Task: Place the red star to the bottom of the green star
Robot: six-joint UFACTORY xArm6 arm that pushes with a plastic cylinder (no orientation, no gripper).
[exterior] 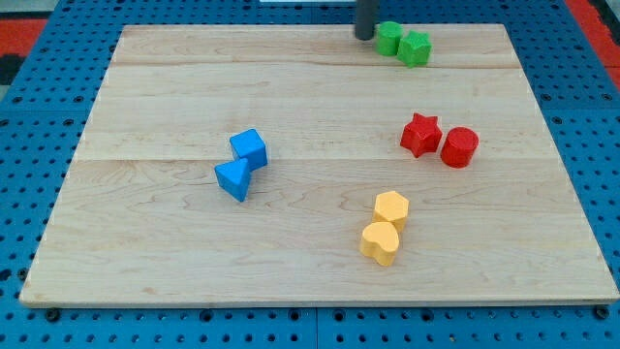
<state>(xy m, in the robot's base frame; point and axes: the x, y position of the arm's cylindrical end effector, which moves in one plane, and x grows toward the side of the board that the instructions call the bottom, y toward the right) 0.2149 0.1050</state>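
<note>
Quickly: eight small solid blocks with a matte, plastic look sit on a pale wooden worktop [174, 87] with visible grain and plank seams. Red star [420, 134], chunky with rounded points, lies at about 3 o'clock from the board centre; a red cylinder [459, 147] touches or nearly touches it at its 4 o'clock. Two green blocks sit at the board's 1 o'clock edge: the left green block [388, 38] is rounded, shape hard to tell; the right green block [417, 47] looks lobed, maybe the star, cannot say for sure. They touch each other. Both are well apart from the red star, at its 12 o'clock.

My tip [364, 36], a dark round rod, comes down from the view's top and stands just beside the left green block, at its 9 o'clock; contact unclear. No jaws on this rig, only the rod, so no jaw state to tell.

Blue cube [249, 148] and blue triangle [232, 180] touch, left of centre, around 9 o'clock. Yellow hexagon [391, 209] and yellow heart [381, 242] touch, at 5 o'clock.

Around the worktop runs a blue perforated base [39, 330]; red patches [21, 24] show at the top corners. Between red star and green pair the wood is bare.
</note>
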